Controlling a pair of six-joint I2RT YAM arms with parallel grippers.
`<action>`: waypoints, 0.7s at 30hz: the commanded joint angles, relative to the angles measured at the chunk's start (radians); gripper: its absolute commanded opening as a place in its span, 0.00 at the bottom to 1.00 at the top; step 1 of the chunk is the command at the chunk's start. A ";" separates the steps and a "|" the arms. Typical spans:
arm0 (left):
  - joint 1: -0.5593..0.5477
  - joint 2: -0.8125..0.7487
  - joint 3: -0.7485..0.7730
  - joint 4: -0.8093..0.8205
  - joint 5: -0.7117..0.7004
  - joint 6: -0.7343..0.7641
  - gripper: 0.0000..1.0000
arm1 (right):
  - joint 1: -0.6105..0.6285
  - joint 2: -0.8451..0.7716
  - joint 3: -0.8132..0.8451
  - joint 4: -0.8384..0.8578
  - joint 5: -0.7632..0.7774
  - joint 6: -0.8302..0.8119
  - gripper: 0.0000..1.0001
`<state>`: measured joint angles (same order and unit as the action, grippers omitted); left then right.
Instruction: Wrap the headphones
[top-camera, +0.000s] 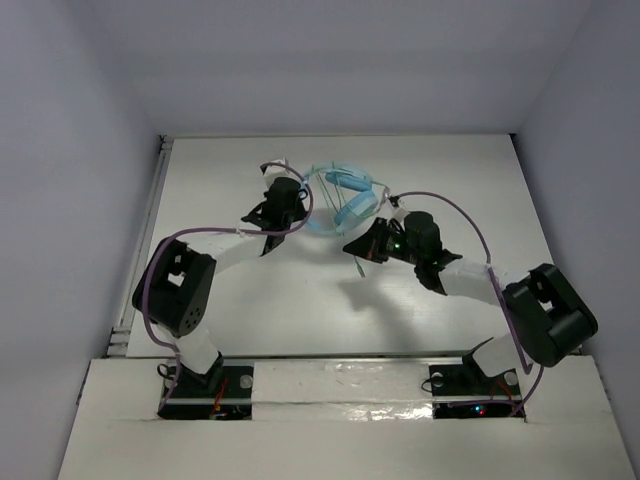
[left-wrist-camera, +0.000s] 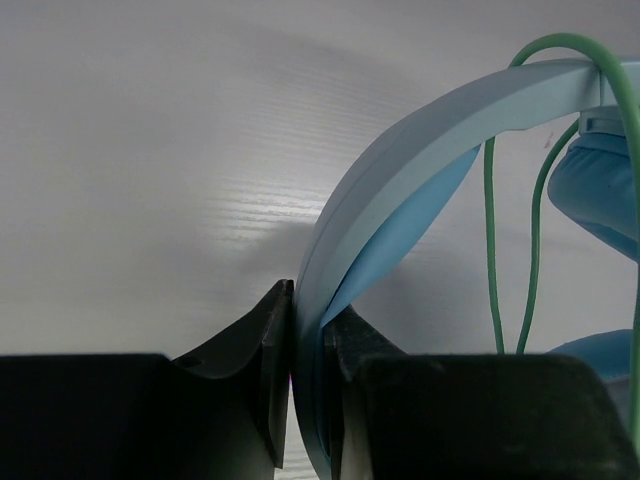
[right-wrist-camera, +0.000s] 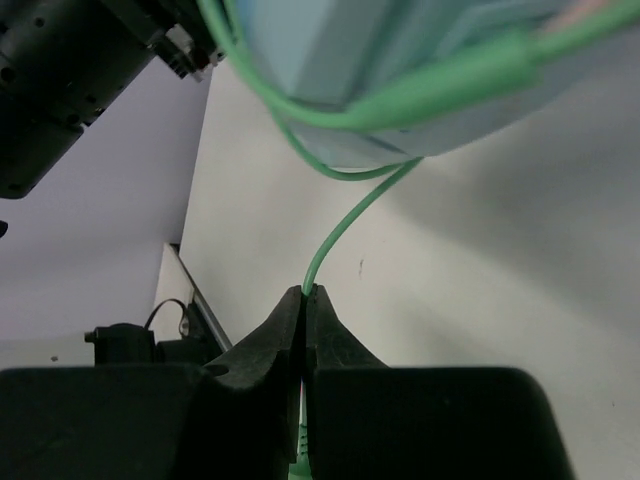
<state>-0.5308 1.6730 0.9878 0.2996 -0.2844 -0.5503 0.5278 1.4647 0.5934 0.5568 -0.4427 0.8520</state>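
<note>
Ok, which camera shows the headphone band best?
The left wrist view: the band is large and sharp, arching up from where the left gripper clamps it. The top view shows the whole headphones, but small. The right wrist view shows only a blurred pale-blue part and the cable.

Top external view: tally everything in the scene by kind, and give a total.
Headphones: 1
Robot arms: 2, left claw shut on the band, right claw shut on the cable
Total: 3
</note>
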 joint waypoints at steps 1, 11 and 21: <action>-0.026 0.013 0.051 0.096 -0.056 0.003 0.00 | 0.024 -0.029 0.049 -0.107 -0.017 -0.047 0.04; -0.112 0.111 0.064 0.047 -0.082 0.039 0.00 | 0.034 0.077 0.062 -0.031 0.002 0.071 0.06; -0.133 0.157 0.061 0.018 -0.036 0.039 0.00 | 0.034 0.072 0.083 0.048 0.159 0.235 0.21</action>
<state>-0.6552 1.8374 1.0016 0.2787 -0.3458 -0.5022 0.5514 1.5581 0.6331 0.5007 -0.3729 1.0195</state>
